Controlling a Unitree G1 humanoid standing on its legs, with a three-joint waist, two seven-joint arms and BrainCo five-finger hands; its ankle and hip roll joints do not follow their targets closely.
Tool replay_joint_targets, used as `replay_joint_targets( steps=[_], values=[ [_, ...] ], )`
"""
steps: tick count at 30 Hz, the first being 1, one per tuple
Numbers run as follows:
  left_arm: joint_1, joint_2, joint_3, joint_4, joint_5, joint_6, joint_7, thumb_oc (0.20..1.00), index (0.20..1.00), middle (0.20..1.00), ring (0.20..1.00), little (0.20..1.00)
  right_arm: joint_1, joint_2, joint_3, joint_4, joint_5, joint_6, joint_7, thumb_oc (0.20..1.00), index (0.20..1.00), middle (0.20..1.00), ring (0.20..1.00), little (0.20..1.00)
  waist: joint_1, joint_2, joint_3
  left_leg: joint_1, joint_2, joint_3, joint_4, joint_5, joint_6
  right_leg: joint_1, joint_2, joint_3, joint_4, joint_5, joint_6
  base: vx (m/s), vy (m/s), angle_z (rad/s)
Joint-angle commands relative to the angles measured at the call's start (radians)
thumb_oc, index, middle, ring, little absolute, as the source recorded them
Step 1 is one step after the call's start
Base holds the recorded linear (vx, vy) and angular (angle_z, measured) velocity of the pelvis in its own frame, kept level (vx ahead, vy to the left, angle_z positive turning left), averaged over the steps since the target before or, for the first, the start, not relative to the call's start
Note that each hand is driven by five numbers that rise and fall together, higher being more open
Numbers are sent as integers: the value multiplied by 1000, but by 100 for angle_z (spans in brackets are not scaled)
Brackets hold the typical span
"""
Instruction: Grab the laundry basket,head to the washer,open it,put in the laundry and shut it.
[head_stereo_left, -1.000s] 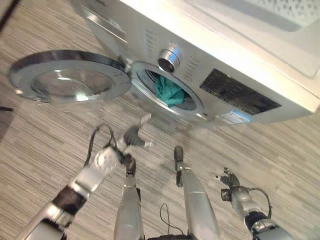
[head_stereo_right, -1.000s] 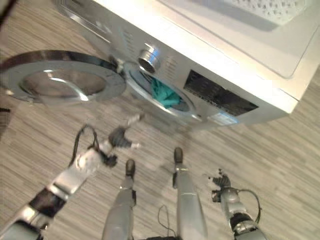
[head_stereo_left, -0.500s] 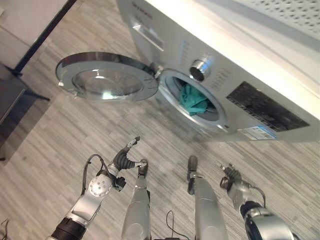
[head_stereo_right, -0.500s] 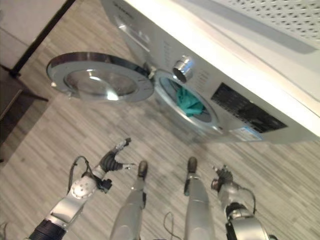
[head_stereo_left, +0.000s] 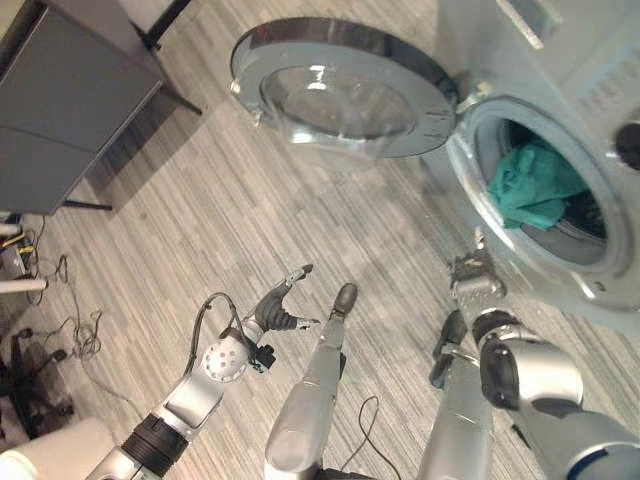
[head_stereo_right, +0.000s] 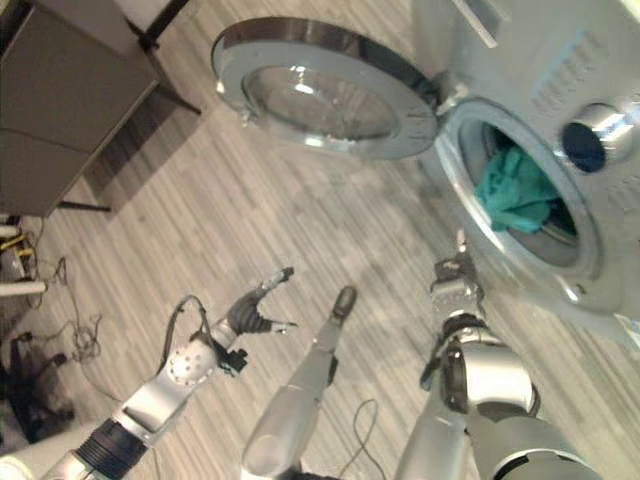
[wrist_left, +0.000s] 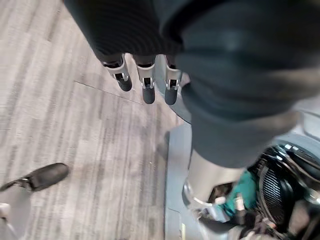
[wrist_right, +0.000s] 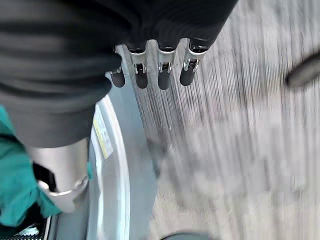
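Washer (head_stereo_left: 560, 60) stands at the right with its round door (head_stereo_left: 345, 85) swung wide open toward the left, glass bowl facing sideways over the wood-look floor (head_stereo_left: 200, 220). Teal laundry (head_stereo_left: 530, 185) sits bunched inside the drum opening, touching the lower rim. Right hand (head_stereo_left: 472, 275) hangs just beside the chrome door ring (head_stereo_left: 520, 260), fingers straight and relaxed, holding nothing; its wrist view shows the fingertips (wrist_right: 150, 77) over bare floor next to the ring. Left hand (head_stereo_left: 280, 305) is low over the floor, well apart from the door, fingers loosely spread, thumb out, empty. Nothing between the door and the opening. Off to the left: a dark grey cabinet (head_stereo_left: 70, 100) on thin black legs, and a tangle of loose cables (head_stereo_left: 55, 300) on the floor near it.
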Motion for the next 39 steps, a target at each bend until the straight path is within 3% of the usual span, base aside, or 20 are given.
replay_joint_targets(
  steps=[1,6,12,21,22,23,25,27,30,34,39],
  values=[
    [-32,2,10,-37,51,-21,24,1000,1000,1000,1000,1000,-30,-110,-2,0,55,-44,3,1000,1000,1000,1000,1000,13,0,22,39,9,55,44,-164,44,57,-26,115,-202,34,72,23,11,14],
    [-31,-8,-8,-26,41,-30,32,1000,1000,1000,1000,1000,-91,-224,30,-50,64,-91,-27,1000,1000,1000,1000,1000,22,3,14,39,6,58,-8,-139,44,46,-18,121,-224,40,71,25,22,6],
    [-14,2,-25,-15,28,-32,38,1000,1000,1000,1000,1000,-124,-301,36,-77,94,-128,-36,1000,1000,1000,1000,1000,14,-14,16,58,17,56,-41,-133,43,53,-6,117,-240,38,69,2,-4,-1],
    [-4,5,-17,-17,3,-53,70,1000,1000,1000,1000,1000,-185,-362,80,4,90,-94,-38,1000,1000,1000,1000,1000,17,-1,24,59,41,52,-99,-103,33,-2,12,127,-221,26,72,0,0,0],
    [3,6,-10,-21,5,-55,72,1000,1000,1000,1000,1000,-196,-366,77,16,98,-90,-34,288,288,288,288,288,20,6,27,56,45,53,-108,-97,30,-18,16,130,-214,22,73,11,-15,-4],
    [3,6,-10,-21,5,-55,72,1000,1000,1000,1000,1000,-197,-366,78,17,99,-90,-33,200,200,200,200,200,21,5,27,55,45,53,-109,-96,30,-19,16,130,-213,22,73,28,-34,-9],
    [7,13,3,-4,7,-66,83,1000,1000,1000,1000,1000,-249,-418,140,86,9,-40,-46,200,200,200,200,200,34,10,21,51,54,55,-145,-77,23,-48,22,127,-212,17,77,30,-30,-8],
    [-1,12,10,-8,-3,-69,88,1000,1000,1000,1000,1000,-287,-448,162,87,8,-38,-51,200,200,200,200,200,38,12,17,48,59,56,-154,-68,22,-59,25,128,-210,19,76,16,-12,-4],
    [19,28,31,-56,-38,-86,95,1000,1000,1000,1000,1000,-378,-562,247,-28,4,-90,-59,200,200,200,200,200,48,-5,3,59,65,54,-174,-55,21,-58,34,131,-216,24,75,21,-8,-4],
    [32,36,18,-61,-67,-101,83,1000,1000,1000,1000,1000,-367,-558,275,-102,-21,-148,-63,200,200,200,200,200,35,-25,5,80,70,57,-173,-60,20,-29,44,127,-233,28,72,0,-1,-5],
    [18,37,16,-49,-76,-102,100,1000,1000,1000,1000,1000,-290,-470,243,-42,-42,-114,-57,200,200,200,200,200,23,-41,12,89,72,59,-170,-66,19,-4,47,122,-245,34,68,-16,-8,-8]
  ],
)
